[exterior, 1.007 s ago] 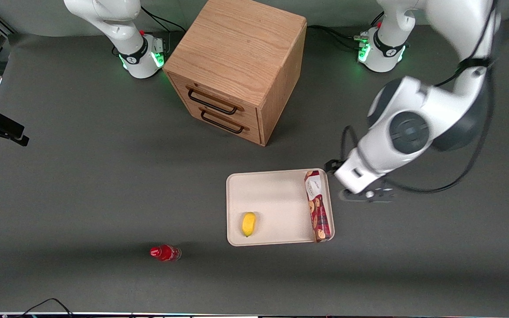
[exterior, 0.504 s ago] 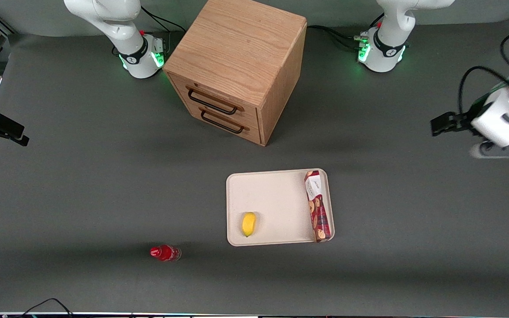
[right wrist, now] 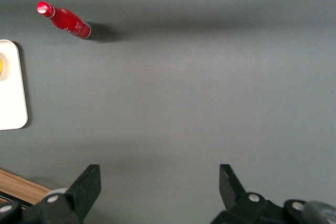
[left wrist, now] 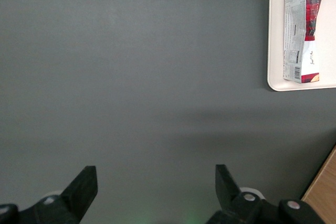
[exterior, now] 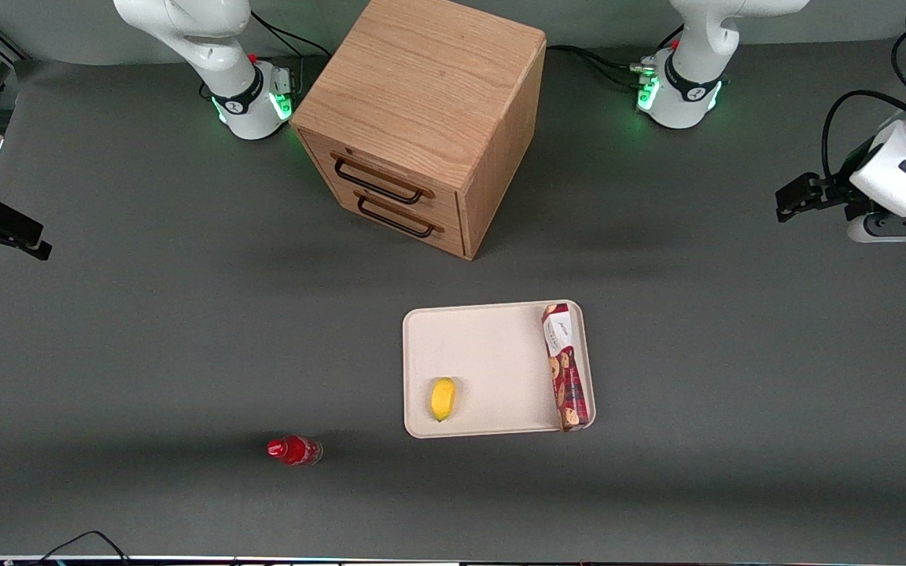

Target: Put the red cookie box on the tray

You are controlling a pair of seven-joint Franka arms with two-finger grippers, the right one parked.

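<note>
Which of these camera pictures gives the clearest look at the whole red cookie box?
The front view: the red cookie box lies full length along one edge of the tray. The left wrist view cuts off part of it; the right wrist view misses it. The end effector, open, hangs over bare table.

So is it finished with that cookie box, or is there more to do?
It looks done: the long dark-red cookie box lies in the flat cream-white tray, along its edge nearest the working arm. The left gripper is open, holding nothing, off toward the working arm's end of the table. Nothing appears left.
</note>
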